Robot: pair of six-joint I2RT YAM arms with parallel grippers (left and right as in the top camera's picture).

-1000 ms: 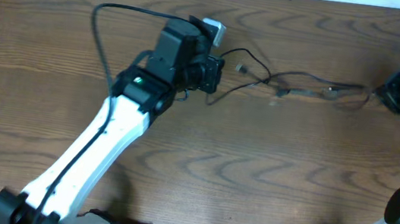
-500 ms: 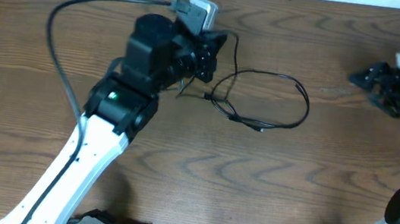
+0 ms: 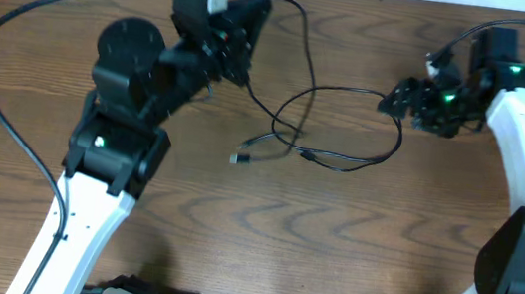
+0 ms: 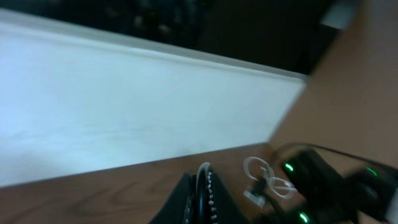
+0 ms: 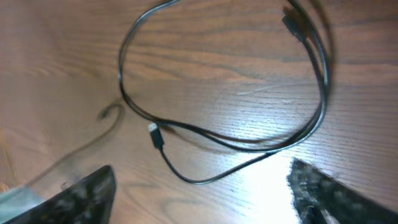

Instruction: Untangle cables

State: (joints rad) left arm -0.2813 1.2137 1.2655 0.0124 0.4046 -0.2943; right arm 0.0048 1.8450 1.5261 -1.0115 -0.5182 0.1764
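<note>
So the left fingers (image 3: 257, 11) are clenched tight up at the far edge of the table (image 3: 329, 256). A black cable (image 3: 341, 164) comes straight out of them, so it looks like they've got it pinched, though the wrist view is too blurry to swear to it. From those fingers it arcs over to the right and drops down. A second black cable lies in one big loose loop on the wood, with one small plug end just below and to the right of them. The right fingers (image 3: 396, 95) are spread wide with nothing in them, hovering right at the loop's right side. The white cable (image 4: 267, 183) sits bunched up further right, past the right fingers and well apart from the black ones.
</note>
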